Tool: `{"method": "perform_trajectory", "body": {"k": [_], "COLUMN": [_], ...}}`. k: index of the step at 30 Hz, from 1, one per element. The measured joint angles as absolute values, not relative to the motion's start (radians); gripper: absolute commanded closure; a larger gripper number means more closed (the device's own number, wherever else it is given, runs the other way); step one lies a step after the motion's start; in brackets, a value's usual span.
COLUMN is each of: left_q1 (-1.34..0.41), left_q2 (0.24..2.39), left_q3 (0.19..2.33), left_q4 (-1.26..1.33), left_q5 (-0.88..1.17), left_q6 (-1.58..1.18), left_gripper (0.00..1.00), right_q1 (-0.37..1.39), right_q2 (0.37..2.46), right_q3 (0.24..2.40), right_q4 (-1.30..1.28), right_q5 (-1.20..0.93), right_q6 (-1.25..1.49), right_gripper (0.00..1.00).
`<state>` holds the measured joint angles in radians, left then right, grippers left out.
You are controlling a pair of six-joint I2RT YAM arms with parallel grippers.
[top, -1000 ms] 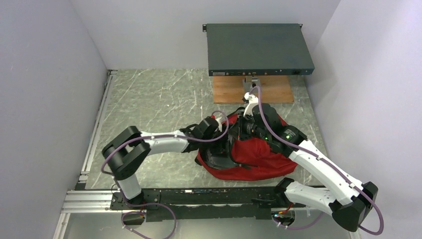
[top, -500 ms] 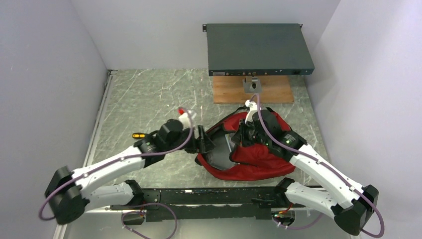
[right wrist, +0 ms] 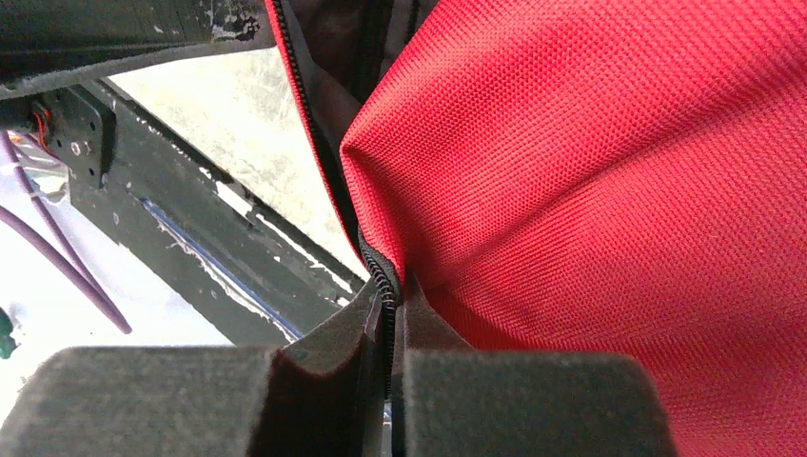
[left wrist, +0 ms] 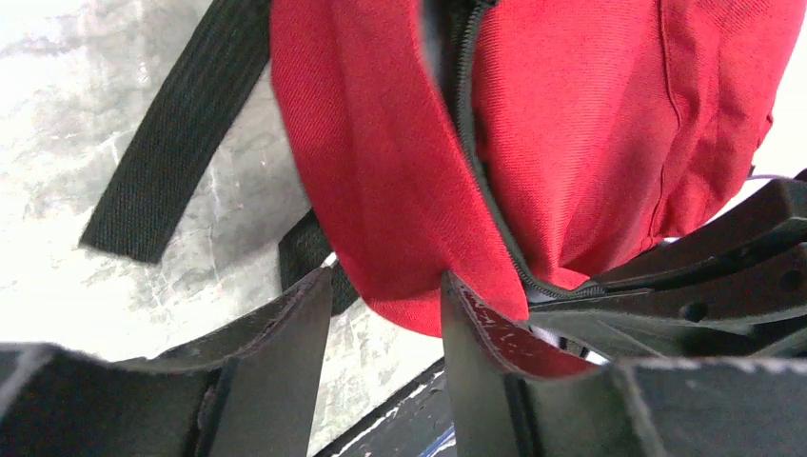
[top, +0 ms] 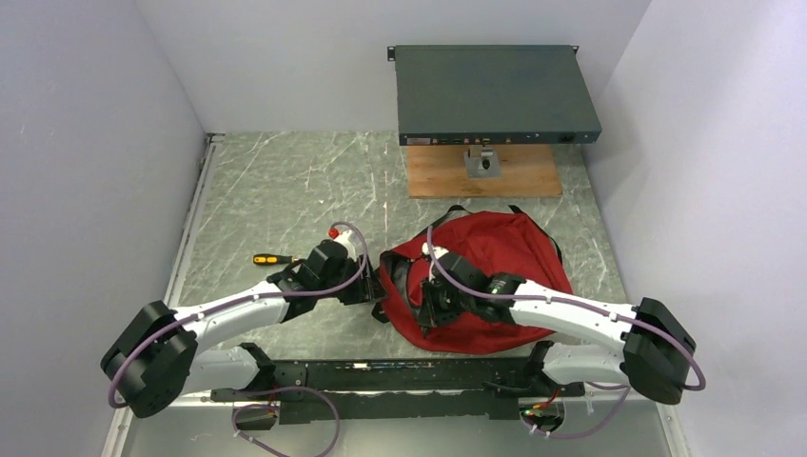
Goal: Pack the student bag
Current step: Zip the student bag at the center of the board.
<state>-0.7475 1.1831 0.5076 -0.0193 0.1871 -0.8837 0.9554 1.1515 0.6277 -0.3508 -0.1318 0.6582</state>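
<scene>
The student bag (top: 509,255), dark red with black straps and zipper trim, lies on the marble table's near middle. Its opening faces left. My left gripper (top: 378,288) is at the bag's left edge. In the left wrist view it (left wrist: 385,290) is open, with the bag's red rim (left wrist: 381,171) reaching between the fingertips. My right gripper (top: 425,309) is at the bag's near-left rim. In the right wrist view it (right wrist: 388,297) is shut on the bag's zipper edge (right wrist: 376,262). No books show.
A yellow-handled screwdriver (top: 269,258) lies on the table behind my left arm. A wooden board (top: 519,176) and a flat black device (top: 495,92) sit at the back. A black strap (left wrist: 181,133) trails on the marble. Walls close in on both sides.
My left arm pulled back to the left, to the bag's left edge. My right arm swung down from above the bag to its near-left rim. The bag now lies flatter and wider.
</scene>
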Motion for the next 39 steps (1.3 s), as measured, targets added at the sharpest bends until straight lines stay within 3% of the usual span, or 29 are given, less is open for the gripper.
{"method": "perform_trajectory", "body": {"k": [2,6,11,14,17,21,23,25,29,35,39], "left_q1": [-0.748,-0.748,-0.748,-0.748,-0.743,-0.733,-0.73,-0.729,-0.735,-0.803,-0.861], "left_q2": [1.188,1.143,1.037,1.025,1.036,1.12,1.142,1.139,1.118,1.128,1.235], "left_q3": [0.504,0.504,0.525,0.553,0.585,0.664,0.679,0.679,0.679,0.678,0.702], "left_q4": [-0.003,-0.01,-0.067,-0.094,-0.123,-0.157,-0.16,-0.161,-0.102,0.105,0.17], "left_q5": [0.197,0.196,0.182,0.17,0.16,0.163,0.161,0.162,0.191,0.201,0.147], "left_q6": [-0.884,-0.861,-0.8,-0.776,-0.754,-0.731,-0.721,-0.713,-0.683,-0.677,-0.665], "left_gripper": [0.45,0.33,0.07,0.02,0.06,0.28,0.3,0.24,0.26,0.5,0.52], "right_q1": [0.984,0.996,0.996,0.997,0.999,1.0,0.999,0.999,0.969,0.798,0.772], "right_q2": [1.161,1.121,1.092,1.092,1.104,1.17,1.193,1.189,1.109,0.97,0.969], "right_q3": [0.628,0.638,0.716,0.769,0.838,0.955,0.991,0.999,0.999,0.981,0.975], "right_q4": [-0.353,-0.382,-0.492,-0.563,-0.675,-0.842,-0.9,-0.916,-0.896,-0.787,-0.752], "right_q5": [-0.11,-0.051,0.052,0.128,0.244,0.437,0.5,0.514,0.44,0.229,0.153], "right_q6": [0.675,0.699,0.691,0.679,0.672,0.693,0.703,0.7,0.688,0.683,0.675], "right_gripper": [0.94,0.78,0.8,0.91,1.0,1.0,1.0,1.0,1.0,1.0,1.0]}}
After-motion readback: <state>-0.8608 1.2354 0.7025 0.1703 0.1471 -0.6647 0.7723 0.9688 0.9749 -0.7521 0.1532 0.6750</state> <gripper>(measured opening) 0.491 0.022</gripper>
